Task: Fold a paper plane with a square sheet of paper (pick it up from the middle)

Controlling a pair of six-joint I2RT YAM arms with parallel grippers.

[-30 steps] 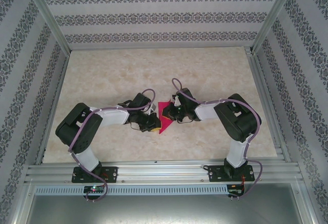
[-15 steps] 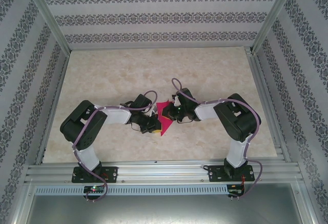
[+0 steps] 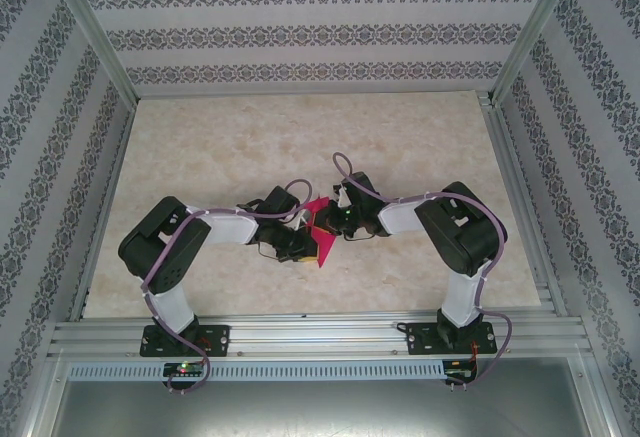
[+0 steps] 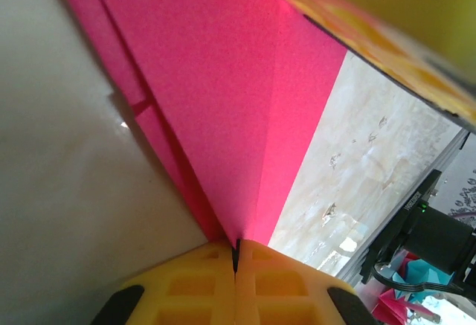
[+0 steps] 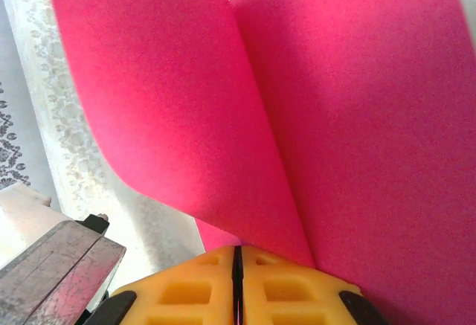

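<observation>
1. Over the last second I see the left gripper (image 3: 302, 242) edge toward the right gripper (image 3: 336, 223). This bunches the pink paper (image 3: 323, 255) between them at mid-table (image 3: 200, 147), so I judge a fold is under way.
2. Both grippers are nearly closed, each pinching the paper.
3. The paper is thin and matte, sharply creased on the left and softly curled on the right.

Overhead: I am seeing bright, even lighting, faint shadows. Wrist views: square sheet of paper (image 5: 357, 117) blurring close-up, glowing saturated.
</observation>
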